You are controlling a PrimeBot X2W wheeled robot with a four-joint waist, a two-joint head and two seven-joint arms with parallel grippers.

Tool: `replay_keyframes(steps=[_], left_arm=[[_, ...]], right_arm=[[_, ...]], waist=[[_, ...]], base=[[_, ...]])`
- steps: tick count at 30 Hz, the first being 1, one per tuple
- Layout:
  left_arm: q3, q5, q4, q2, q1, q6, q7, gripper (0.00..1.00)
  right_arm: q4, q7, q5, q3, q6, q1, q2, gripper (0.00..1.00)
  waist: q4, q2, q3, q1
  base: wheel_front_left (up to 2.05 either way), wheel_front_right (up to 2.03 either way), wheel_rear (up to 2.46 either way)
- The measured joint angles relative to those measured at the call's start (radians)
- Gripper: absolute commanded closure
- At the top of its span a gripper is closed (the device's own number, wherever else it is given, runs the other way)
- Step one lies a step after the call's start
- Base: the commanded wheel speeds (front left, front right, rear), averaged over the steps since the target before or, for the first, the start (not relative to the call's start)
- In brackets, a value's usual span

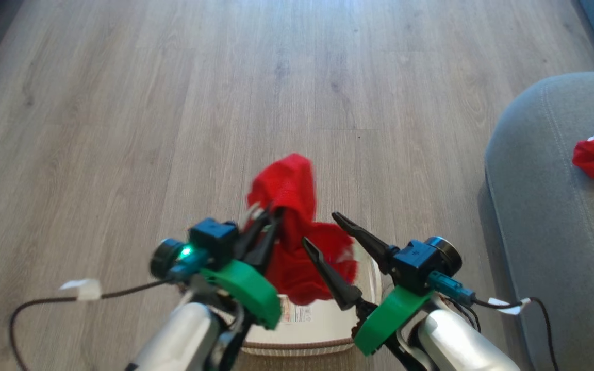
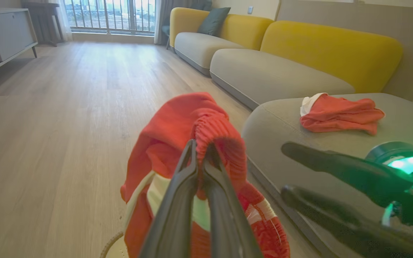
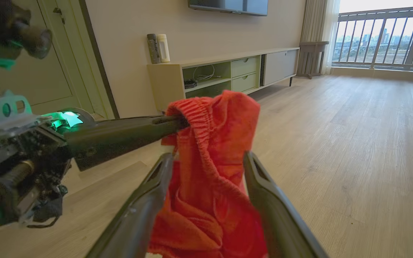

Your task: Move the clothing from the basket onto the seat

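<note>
A red garment (image 1: 297,242) hangs above the cream basket (image 1: 323,330), lifted by its elastic hem. My left gripper (image 1: 270,219) is shut on that hem, and the pinch shows at its tips (image 2: 201,147). My right gripper (image 1: 320,229) is open, one finger on each side of the hanging garment (image 3: 213,172) without closing on it. A second red garment with a white panel (image 2: 339,113) lies on the grey seat (image 1: 534,216), to the right of the basket.
Wooden floor (image 1: 225,103) stretches ahead and to the left. A yellow-backed sofa (image 2: 299,46) runs beyond the seat. A low cabinet (image 3: 235,71) stands along the wall under a screen. Dark cables trail from both wrists.
</note>
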Motion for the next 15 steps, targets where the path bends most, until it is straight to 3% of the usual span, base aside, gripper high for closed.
replay_keyframes(steps=[14, 15], left_arm=[[-0.113, 0.008, -0.087, -0.044, -0.037, -0.040, 0.048, 1.00], [-0.114, 0.004, -0.092, -0.045, -0.037, -0.044, 0.053, 1.00]], right_arm=[[0.025, 0.000, 0.009, -0.022, 0.000, -0.012, -0.007, 0.00], [0.029, 0.000, 0.009, -0.024, 0.000, -0.012, -0.007, 0.35]], waist=[[0.007, 0.0000, 0.003, 0.0000], [0.004, 0.0000, 0.004, 0.0000]], base=[[0.00, 0.00, 0.00], [0.00, 0.00, 0.00]])
